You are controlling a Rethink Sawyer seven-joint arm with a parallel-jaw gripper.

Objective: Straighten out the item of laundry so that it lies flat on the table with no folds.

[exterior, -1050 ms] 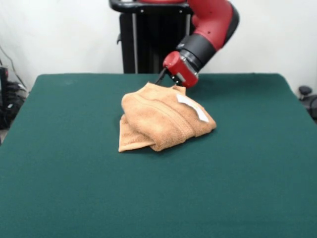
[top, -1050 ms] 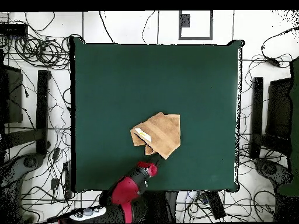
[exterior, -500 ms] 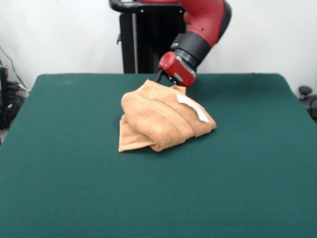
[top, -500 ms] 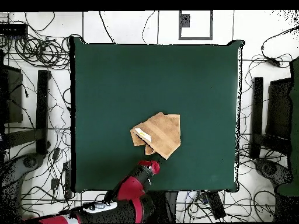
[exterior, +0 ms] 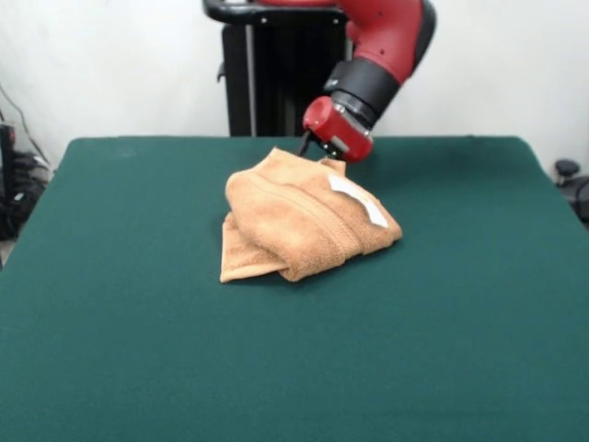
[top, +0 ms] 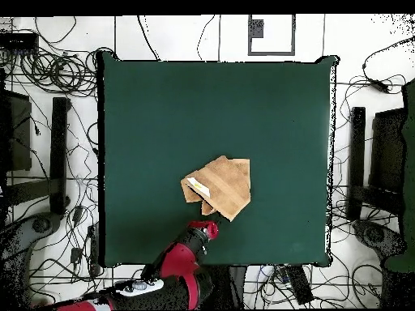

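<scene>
Towel [exterior: 304, 221] stayed bunched on the desk [exterior: 129, 359]; the gripper [exterior: 306, 144] had only drifted beside its far edge, its state unreadable, so no unfolding yet.

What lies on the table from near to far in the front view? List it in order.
Bare green table → folded orange-tan towel with its white tag on top → gripper at the towel's far edge.

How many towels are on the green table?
1. The towel lies bunched and folded near the middle of the table, just in front of the gripper.
</scene>
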